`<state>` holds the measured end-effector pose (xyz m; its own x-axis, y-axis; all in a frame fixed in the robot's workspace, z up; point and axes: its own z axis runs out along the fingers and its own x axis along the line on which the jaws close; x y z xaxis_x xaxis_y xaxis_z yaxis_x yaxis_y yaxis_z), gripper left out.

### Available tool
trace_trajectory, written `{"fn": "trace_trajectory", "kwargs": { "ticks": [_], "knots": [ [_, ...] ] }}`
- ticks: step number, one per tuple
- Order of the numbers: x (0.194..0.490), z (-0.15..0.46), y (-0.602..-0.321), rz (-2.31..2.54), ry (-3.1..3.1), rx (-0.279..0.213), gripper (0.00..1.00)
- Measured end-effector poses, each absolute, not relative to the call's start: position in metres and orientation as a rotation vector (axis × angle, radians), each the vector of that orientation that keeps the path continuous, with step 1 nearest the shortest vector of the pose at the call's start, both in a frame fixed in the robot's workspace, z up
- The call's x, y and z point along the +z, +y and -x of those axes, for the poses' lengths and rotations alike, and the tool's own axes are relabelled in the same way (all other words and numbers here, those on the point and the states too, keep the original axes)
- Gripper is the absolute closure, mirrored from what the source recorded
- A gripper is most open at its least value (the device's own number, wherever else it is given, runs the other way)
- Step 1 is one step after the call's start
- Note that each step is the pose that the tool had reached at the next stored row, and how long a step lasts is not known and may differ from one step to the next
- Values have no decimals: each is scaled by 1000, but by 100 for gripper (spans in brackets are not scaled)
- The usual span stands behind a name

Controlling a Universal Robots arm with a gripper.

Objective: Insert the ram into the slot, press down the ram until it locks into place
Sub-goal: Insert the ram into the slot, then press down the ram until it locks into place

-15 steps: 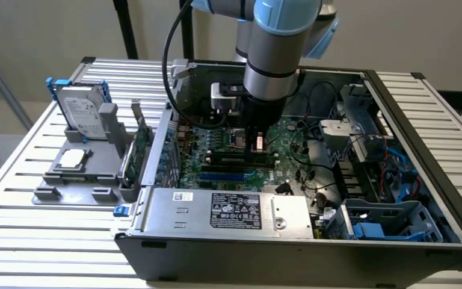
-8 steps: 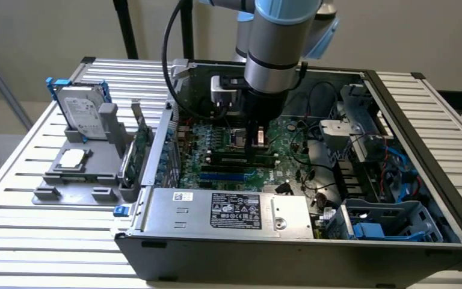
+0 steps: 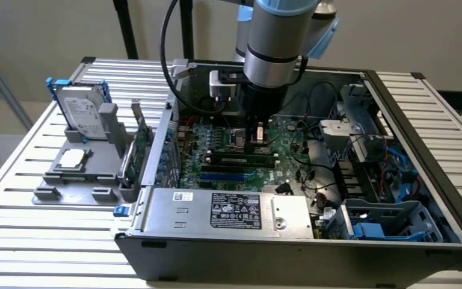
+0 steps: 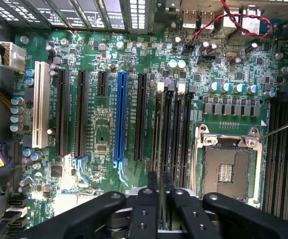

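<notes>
The ram, a long green stick with pale labels, stands on edge in one of the black slots on the motherboard inside the open computer case. In the wrist view the ram shows edge-on in the slot nearest the long black card sockets, with alike sockets beside it. My gripper hangs straight down over the ram, toward its end on the exterior view's right. The two black fingers stand close together on either side of the ram's upper edge, so my gripper is closing on it.
A blue card socket and an open CPU socket flank the memory slots. The silver power supply fills the case's front. On the exterior view's left, a grey fixture holds a hard drive and an upright card. Cables crowd the drive bays.
</notes>
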<state>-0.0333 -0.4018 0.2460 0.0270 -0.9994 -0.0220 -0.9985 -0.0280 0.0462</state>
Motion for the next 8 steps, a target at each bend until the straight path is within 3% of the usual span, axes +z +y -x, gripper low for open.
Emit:
{"fn": "trace_trajectory", "kwargs": {
  "ticks": [8],
  "knots": [
    [246,33,-402,-2238,-2178,-75,89]
  ]
}}
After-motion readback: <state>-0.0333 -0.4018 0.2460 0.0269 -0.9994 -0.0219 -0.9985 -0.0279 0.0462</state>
